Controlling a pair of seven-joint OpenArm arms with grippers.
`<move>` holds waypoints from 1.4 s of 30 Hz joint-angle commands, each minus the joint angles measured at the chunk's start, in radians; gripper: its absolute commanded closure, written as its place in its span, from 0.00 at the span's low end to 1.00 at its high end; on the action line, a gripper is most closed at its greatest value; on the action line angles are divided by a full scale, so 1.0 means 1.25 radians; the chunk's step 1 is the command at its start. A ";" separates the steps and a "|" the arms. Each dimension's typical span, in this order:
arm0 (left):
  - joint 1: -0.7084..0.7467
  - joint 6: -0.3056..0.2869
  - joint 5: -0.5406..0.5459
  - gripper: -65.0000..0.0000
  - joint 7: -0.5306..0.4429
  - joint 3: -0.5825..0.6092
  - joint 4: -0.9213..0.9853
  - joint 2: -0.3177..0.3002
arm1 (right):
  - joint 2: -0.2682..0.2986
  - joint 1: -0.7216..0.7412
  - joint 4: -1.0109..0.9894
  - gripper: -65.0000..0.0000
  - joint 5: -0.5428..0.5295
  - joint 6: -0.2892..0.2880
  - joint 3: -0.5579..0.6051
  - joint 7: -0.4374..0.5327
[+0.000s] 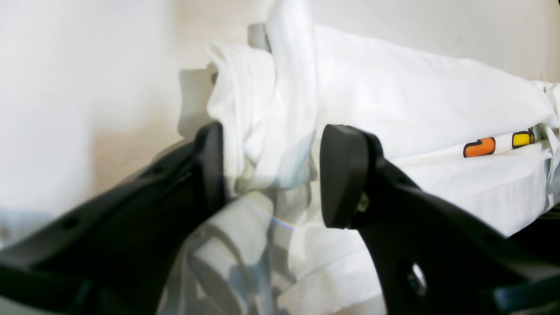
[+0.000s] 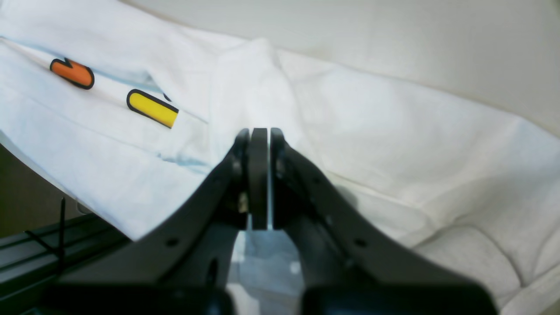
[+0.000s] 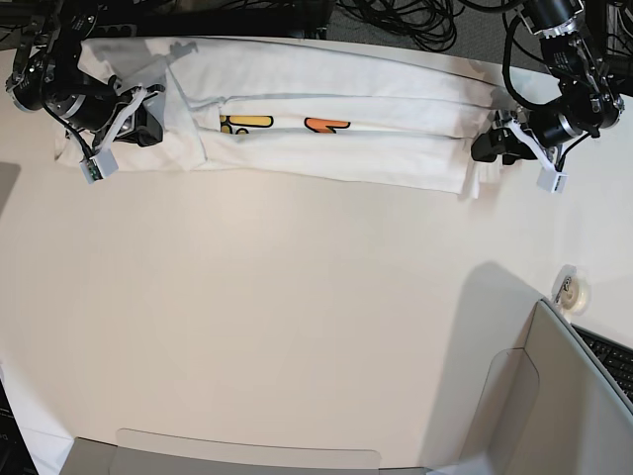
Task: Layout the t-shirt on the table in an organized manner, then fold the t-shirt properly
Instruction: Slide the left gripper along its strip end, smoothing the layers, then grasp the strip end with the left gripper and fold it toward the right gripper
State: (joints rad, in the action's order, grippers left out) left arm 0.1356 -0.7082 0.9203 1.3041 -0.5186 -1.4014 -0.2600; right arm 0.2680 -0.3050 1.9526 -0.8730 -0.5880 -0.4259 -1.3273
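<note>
In the left wrist view, the two black fingers (image 1: pixel 345 175) of the left tool (image 1: pixel 271 175) are seen closest, spread wide apart, with a bunched white fold of the t-shirt (image 1: pixel 393 100) standing between them; one finger appears to touch the fold, the other stands clear, and whether the cloth is actually gripped cannot be told. Beyond that tool the shirt is seen stretching away as a long folded band, with an orange and a yellow printed shape showing along a crease. In the right wrist view, the right tool (image 2: pixel 260 140) is seen with its fingers pressed together, closed; cloth lies directly beneath and ahead of it, and whether any is pinched between the tips cannot be told. Ahead and to one side of that tool the same yellow and orange letter shapes are seen on the shirt's upper layer. In the base view, the shirt is laid as a narrow horizontal strip near the far edge of the table (image 3: pixel 297 327), with one tool at each end of the strip. A grey panel (image 3: pixel 584 396) is seen at the near corner of the table, well apart from both tools.
</note>
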 commanded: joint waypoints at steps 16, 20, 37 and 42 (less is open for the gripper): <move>0.012 0.008 -0.067 1.00 0.074 0.107 -0.031 0.002 | 0.011 0.006 0.011 1.00 -0.014 -0.011 -0.006 0.013; 0.014 0.008 -0.056 1.00 0.074 0.121 -0.136 0.004 | 0.015 0.018 0.009 1.00 -0.010 -0.009 -0.007 0.014; 0.042 0.008 0.185 1.00 0.074 0.258 -0.421 0.002 | 0.013 0.070 -0.179 1.00 0.181 -0.009 -0.407 0.014; 0.048 0.008 0.195 1.00 0.074 0.424 -0.420 0.004 | 0.013 0.053 -0.179 1.00 0.182 -0.010 -0.470 0.012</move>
State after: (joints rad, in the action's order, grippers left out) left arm 0.2028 -0.6964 1.1370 1.4113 0.0082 -1.9110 -0.2478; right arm 0.2646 -0.2337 1.7119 -0.6342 -0.5877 -1.0035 -1.3228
